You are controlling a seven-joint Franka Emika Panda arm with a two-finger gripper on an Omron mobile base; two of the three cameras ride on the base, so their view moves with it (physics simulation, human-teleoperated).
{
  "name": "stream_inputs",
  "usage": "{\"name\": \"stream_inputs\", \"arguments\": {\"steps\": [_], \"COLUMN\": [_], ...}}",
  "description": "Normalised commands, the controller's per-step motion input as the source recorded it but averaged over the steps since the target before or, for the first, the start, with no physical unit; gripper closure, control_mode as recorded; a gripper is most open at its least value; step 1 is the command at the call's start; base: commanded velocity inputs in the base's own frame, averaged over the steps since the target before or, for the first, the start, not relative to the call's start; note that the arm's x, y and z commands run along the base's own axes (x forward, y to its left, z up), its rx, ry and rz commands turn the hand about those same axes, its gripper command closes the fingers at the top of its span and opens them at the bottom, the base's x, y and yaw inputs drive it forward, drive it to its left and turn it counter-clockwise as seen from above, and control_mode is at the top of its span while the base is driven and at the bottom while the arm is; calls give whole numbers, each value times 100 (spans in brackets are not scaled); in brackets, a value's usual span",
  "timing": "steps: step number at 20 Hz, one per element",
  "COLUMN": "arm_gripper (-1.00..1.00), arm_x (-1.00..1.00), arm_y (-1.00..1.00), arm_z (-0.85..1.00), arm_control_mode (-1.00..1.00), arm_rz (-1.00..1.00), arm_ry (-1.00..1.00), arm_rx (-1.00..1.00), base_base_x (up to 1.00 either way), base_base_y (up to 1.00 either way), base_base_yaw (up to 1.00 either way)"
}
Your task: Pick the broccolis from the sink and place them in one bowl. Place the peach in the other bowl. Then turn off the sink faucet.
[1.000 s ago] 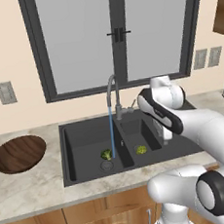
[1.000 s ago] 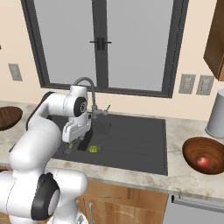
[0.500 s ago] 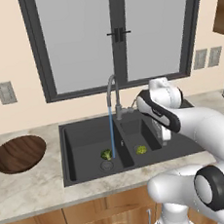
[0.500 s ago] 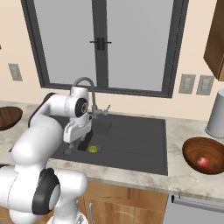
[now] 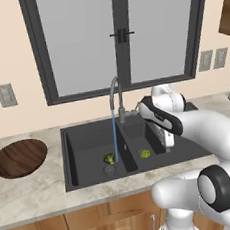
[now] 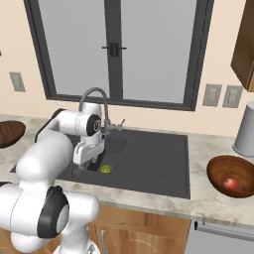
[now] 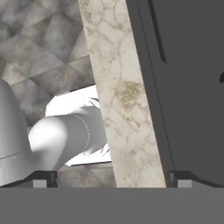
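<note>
Broccolis (image 5: pixel 109 159) (image 5: pixel 145 154) lie unmoved in sink (image 5: pixel 84 140); my end effector (image 7: pixel 111 177), fully open and empty, has barely shifted.

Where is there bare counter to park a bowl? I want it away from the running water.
Bare marble counter lies in front of the left wooden bowl, and between the sink and the peach bowl. The basins are crowded: broccolis, faucet, arm.

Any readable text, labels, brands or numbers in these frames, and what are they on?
None can be read. The wall plates, the grey canister, the faucet and the wooden bowls all show plain surfaces with no lettering or marks.
</note>
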Motion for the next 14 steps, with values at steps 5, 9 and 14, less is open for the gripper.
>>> {"name": "stream_inputs", "arguments": {"steps": [5,9,14], "arm_gripper": [-100,-100,-100], "arm_x": [4,13,18], "arm_y": [0,0,0], "arm_z": [-9,-2,0], "arm_control_mode": [-100,-100,-100], "arm_rz": [0,0,0], "arm_ry": [1,2,3], "arm_rx": [0,0,0], "base_base_x": [0,0,0], "base_base_y": [0,0,0], "base_base_yaw": [0,0,0]}}
